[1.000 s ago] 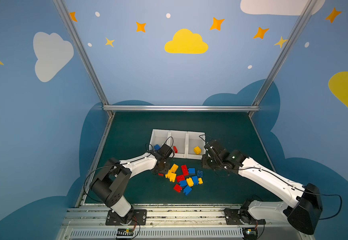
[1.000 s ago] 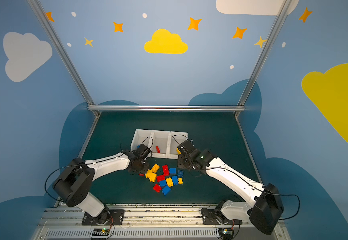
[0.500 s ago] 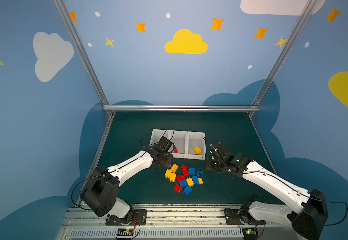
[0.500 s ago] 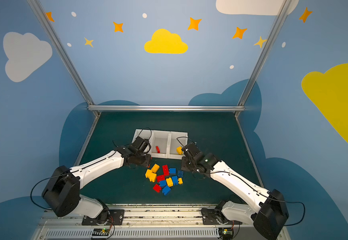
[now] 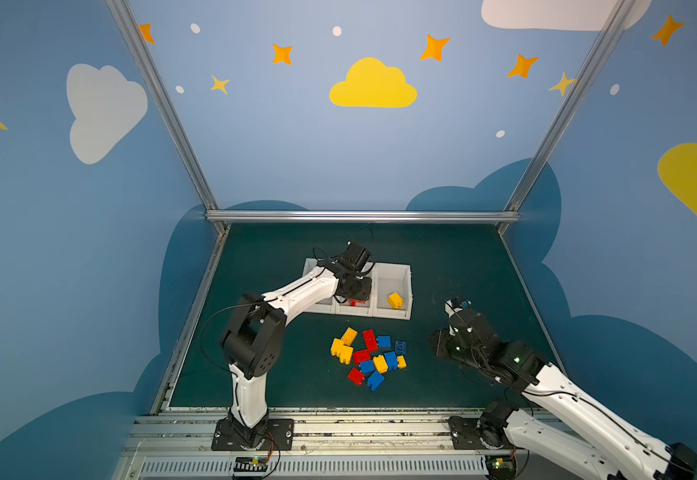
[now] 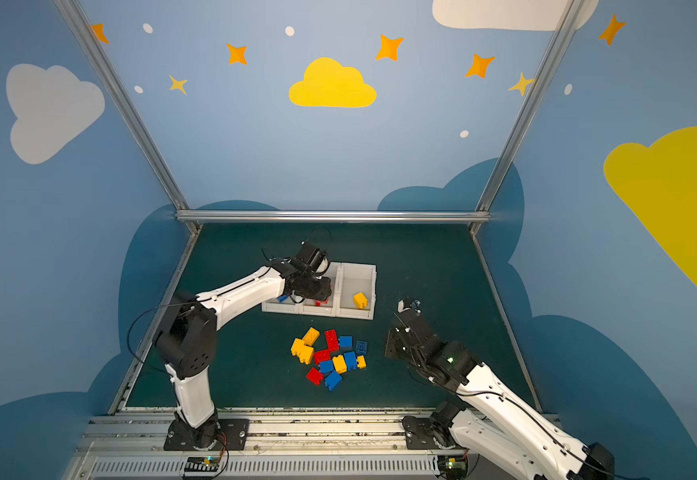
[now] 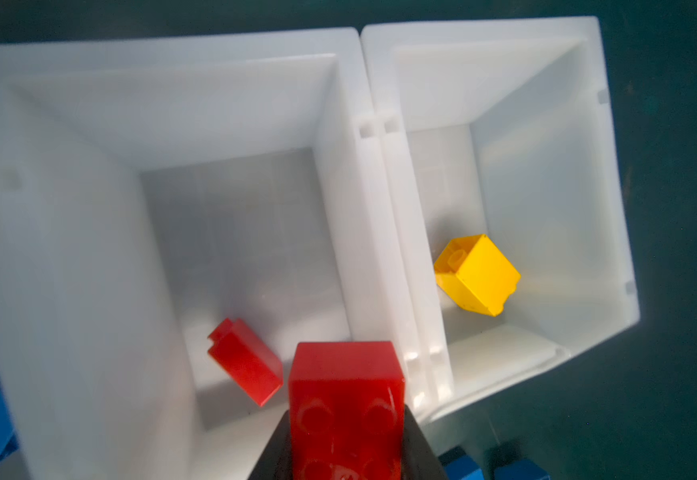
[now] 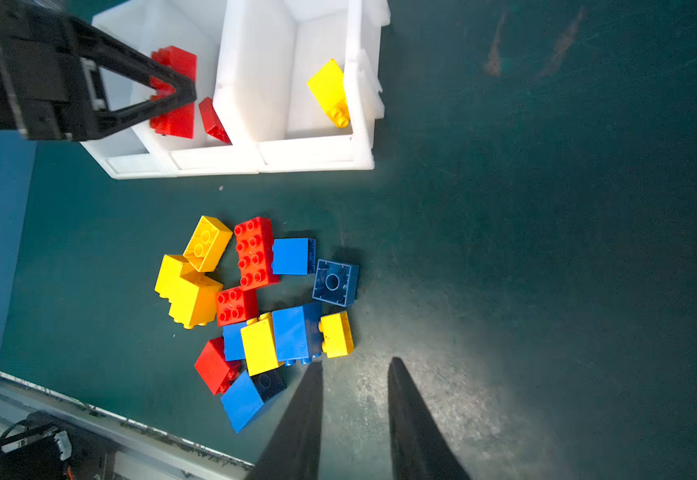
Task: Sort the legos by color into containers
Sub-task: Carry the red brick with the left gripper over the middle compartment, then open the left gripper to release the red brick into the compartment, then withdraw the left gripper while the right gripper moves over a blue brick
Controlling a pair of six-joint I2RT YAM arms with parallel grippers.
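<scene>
In both top views the three white bins (image 6: 357, 266) stand in a row just below the frame's centre on the dark green table (image 5: 280, 257). The left arm (image 5: 296, 291) reaches across them from the lower left. The left hand (image 7: 346, 419) is clamped on a red brick (image 7: 346, 382), whose studs face the wrist camera, and it hangs over the middle bin (image 7: 230, 108). A smaller red brick (image 7: 245, 365) lies tilted on that bin's floor. The bin at the right end (image 5: 392, 313) holds one yellow brick (image 5: 395, 300) lying on its side. A blue brick (image 6: 282, 298) shows in the bin at the left end (image 6: 278, 309), mostly hidden under the arm. The loose legos (image 5: 369, 359), red, yellow and blue, lie in a tight cluster on the table below the bins, in the lower middle of the frame, many of them touching. The right hand (image 8: 353, 370) is to the right of that cluster, over bare table. Its two dark fingers (image 8: 305, 415) stand a narrow gap apart with nothing between them, and their tips are just beside a small yellow brick (image 8: 337, 334) at the cluster's edge. I cannot tell whether the tips touch the table.
</scene>
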